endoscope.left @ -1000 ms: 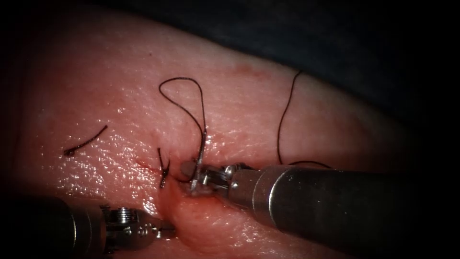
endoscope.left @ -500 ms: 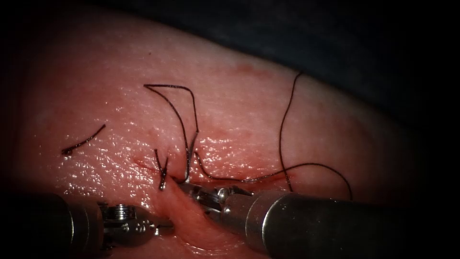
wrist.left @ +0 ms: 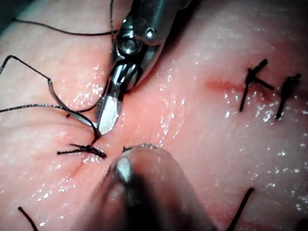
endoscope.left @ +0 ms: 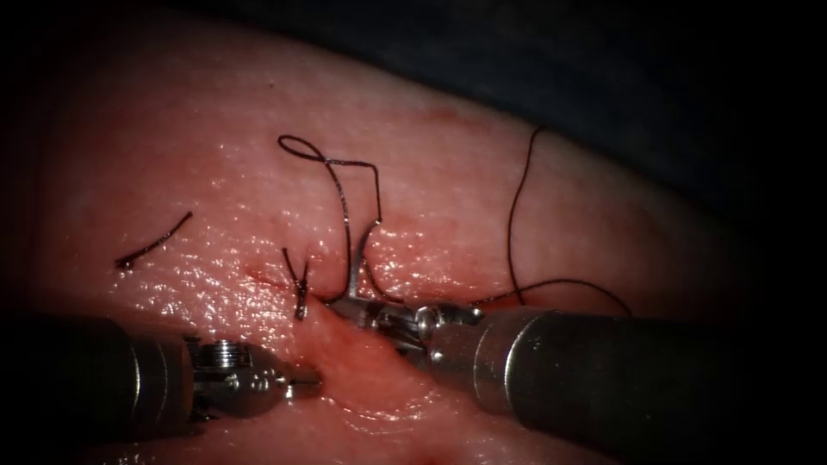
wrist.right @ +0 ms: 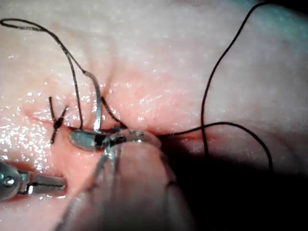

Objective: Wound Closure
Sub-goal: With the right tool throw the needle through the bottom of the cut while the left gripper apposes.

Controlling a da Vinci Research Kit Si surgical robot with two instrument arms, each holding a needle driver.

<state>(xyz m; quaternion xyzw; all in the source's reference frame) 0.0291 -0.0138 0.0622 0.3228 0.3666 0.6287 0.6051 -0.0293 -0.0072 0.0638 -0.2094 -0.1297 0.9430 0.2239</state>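
Observation:
On the tissue (endoscope.left: 448, 198), my right tool (endoscope.left: 346, 303) reaches in from the right to the cut's edge. Its jaws look shut on the lower end of the curved needle (endoscope.left: 357, 263). The rest of the needle stands up free of the tissue (wrist.right: 97, 103). Thread (endoscope.left: 332, 164) runs from the needle's upper end into a loop above it. My left tool (endoscope.left: 303, 386) lies low on the left with its jaws shut. Its tip rests against a raised fold of tissue (endoscope.left: 353, 362), and I see nothing held in it. In the left wrist view the right tool's jaw tip (wrist.left: 107, 118) meets the needle (wrist.left: 57, 98).
A tied stitch (endoscope.left: 299, 288) sits just left of the needle, and two more stitches (wrist.left: 252, 82) lie off to the side of the cut. A cut end of thread (endoscope.left: 155, 241) lies at the far left. A long strand of thread (endoscope.left: 514, 215) curves over the tissue on the right.
The right tool dipped down and left with the needle, then came back up a little. The thread loop above it twisted and changed shape. The left tool barely moved.

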